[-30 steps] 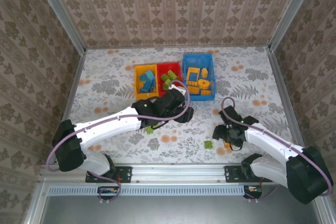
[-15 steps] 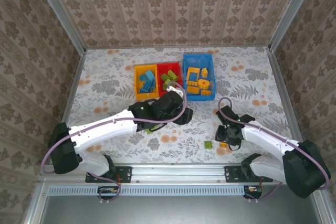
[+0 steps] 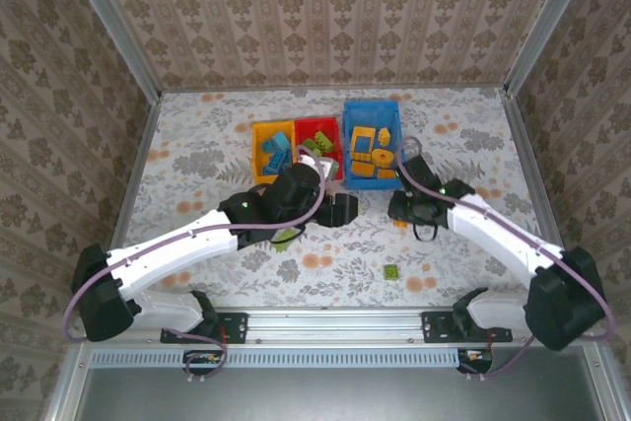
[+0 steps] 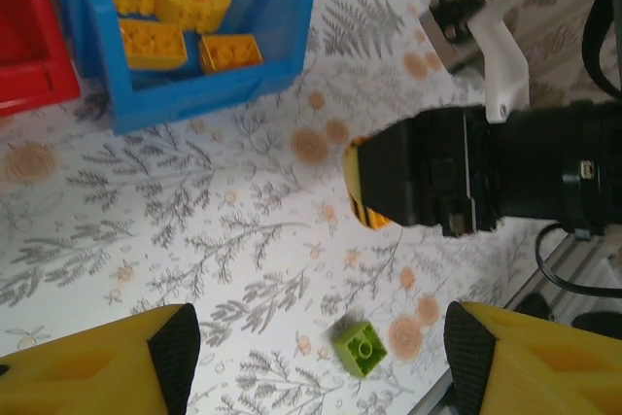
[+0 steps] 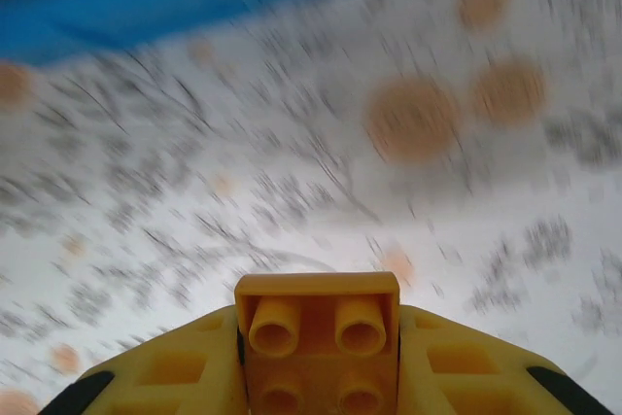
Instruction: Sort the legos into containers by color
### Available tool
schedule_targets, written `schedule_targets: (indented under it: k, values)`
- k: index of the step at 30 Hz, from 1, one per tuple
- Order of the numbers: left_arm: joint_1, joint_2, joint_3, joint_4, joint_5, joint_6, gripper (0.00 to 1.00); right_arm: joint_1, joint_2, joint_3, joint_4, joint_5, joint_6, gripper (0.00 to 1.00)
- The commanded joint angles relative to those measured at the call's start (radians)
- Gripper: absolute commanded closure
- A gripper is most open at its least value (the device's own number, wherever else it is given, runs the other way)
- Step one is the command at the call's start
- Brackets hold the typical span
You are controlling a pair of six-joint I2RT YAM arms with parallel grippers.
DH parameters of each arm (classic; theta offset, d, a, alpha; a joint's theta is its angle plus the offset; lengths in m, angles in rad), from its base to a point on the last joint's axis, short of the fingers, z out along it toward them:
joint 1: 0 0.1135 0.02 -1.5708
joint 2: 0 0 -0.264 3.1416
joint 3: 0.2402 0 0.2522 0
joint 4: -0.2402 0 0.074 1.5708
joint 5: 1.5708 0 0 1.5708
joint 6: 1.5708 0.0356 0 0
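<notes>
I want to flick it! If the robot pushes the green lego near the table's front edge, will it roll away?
Probably not. The green lego looks boxy with flat sides, so it should slide or tip rather than roll. It seems hard plastic, likely stiff, not squashy. Being small, it's probably light and could skid across the table.

blue bin (image 4: 194, 94): plain wall, no lettering could be read.
brick (image 5: 317, 337): bare orange plastic, no mark was legible.
right arm (image 4: 515, 172): one tiny pale mark on the black housing, too small to read.
table (image 3: 197, 145): flower print, no words on it.
</notes>
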Motion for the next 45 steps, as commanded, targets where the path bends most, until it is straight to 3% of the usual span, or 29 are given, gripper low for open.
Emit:
schedule_targets:
  k: [1, 6, 13, 20, 23, 27, 33, 41, 45]
  values:
    - [0.06, -0.03, 0.051, 0.001, 0.05, -0.003, 0.29, 0.002, 0.132, 0.153, 0.04, 0.084, -0.094, 0.7]
    - [0.132, -0.031, 0.101, -0.044, 0.041, 0.027, 0.29, -0.015, 0.374, 0.417, 0.04, 0.149, -0.155, 0.7]
    - [0.15, -0.043, 0.091, -0.067, 0.028, 0.037, 0.3, -0.043, 0.638, 0.631, 0.022, 0.155, -0.168, 0.68]
    - [0.151, -0.086, 0.059, -0.17, -0.048, 0.039, 0.3, -0.045, 0.707, 0.68, 0.005, 0.136, -0.17, 0.43]
    - [0.15, -0.091, 0.043, -0.247, -0.082, 0.028, 0.3, -0.046, 0.665, 0.67, 0.005, 0.136, -0.179, 0.34]
    - [0.15, -0.1, -0.006, -0.332, -0.124, 0.014, 0.3, -0.029, 0.558, 0.64, 0.015, 0.137, -0.194, 0.32]
    - [0.159, -0.039, -0.091, -0.476, -0.191, 0.116, 0.25, 0.064, 0.256, 0.418, 0.16, 0.105, -0.243, 0.28]
    - [0.228, 0.242, -0.047, -0.559, -0.055, 0.355, 0.21, 0.213, -0.148, -0.084, 0.456, -0.266, -0.161, 0.26]
    - [0.246, 0.336, 0.024, -0.594, -0.03, 0.437, 0.2, 0.289, -0.304, -0.256, 0.493, -0.314, -0.07, 0.25]
